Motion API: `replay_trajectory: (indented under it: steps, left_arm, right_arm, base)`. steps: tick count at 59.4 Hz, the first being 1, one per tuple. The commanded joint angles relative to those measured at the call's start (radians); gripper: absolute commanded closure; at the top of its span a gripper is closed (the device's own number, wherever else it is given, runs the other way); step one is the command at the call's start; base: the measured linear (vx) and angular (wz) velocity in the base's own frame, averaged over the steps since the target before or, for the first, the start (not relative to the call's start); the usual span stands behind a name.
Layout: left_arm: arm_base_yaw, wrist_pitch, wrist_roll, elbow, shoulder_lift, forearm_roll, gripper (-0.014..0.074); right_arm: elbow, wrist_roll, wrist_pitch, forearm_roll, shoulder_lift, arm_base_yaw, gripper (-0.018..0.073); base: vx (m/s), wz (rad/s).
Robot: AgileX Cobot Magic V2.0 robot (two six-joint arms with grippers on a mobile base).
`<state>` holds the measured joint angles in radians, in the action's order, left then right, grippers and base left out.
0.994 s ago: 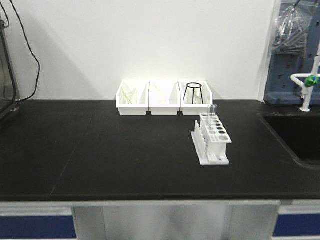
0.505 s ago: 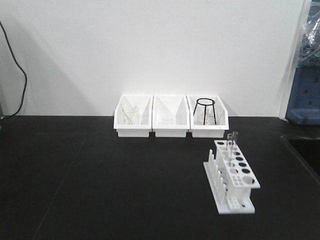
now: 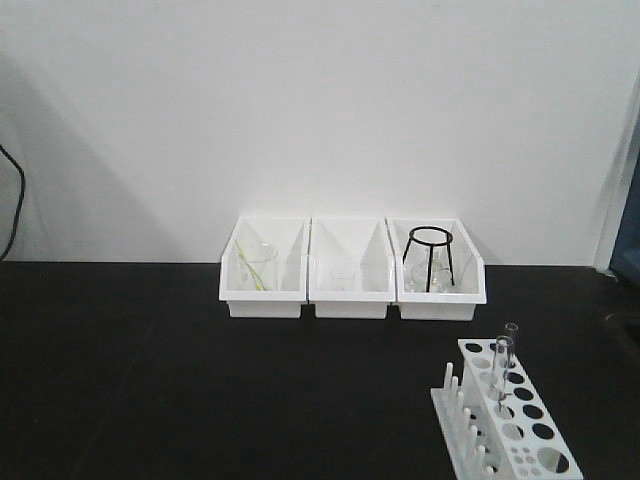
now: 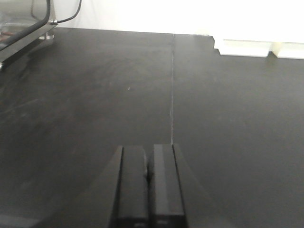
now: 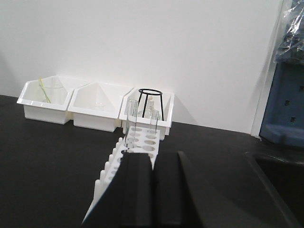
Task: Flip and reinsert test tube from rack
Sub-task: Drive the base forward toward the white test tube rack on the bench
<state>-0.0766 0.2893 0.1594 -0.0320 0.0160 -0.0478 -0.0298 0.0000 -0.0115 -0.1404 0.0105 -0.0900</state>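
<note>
The white rack (image 3: 487,349) stands on the black bench at the lower right of the front view, with its pegs (image 3: 462,410) along its left side. Two clear test tubes (image 3: 511,343) (image 3: 500,365) stand upright in holes at its far end. In the right wrist view the rack (image 5: 142,138) lies just ahead of my right gripper (image 5: 153,159), which is shut and empty, and the tubes (image 5: 131,114) (image 5: 154,121) rise beyond it. My left gripper (image 4: 149,148) is shut and empty over bare bench, with no rack in its view. Neither gripper shows in the front view.
Three white open-fronted bins (image 3: 352,298) line the back wall; one holds a glass beaker (image 3: 258,268) and another a black wire stand (image 3: 430,258). A sink basin (image 5: 278,178) and blue equipment (image 5: 287,104) lie to the right. A metal-framed case (image 4: 23,26) sits at the far left.
The front view has closed in on the bench, so the bins look larger and the rack has slid to the frame's lower right. Nothing on the bench has moved.
</note>
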Motion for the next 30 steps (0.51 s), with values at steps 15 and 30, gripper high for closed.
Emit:
replay_trajectory:
  steps: [15, 30]
  left_arm:
    - [0.007, -0.087, 0.000, 0.000, 0.011, 0.004, 0.0603]
    - [0.007, -0.087, 0.000, 0.000, 0.011, 0.004, 0.0603]
  right_arm:
    - [-0.002, 0.000, 0.081, -0.004, 0.010, 0.000, 0.0572]
    - [-0.002, 0.000, 0.081, -0.004, 0.010, 0.000, 0.0572]
  base:
    - [0.21, 0.00]
    - [0.15, 0.00]
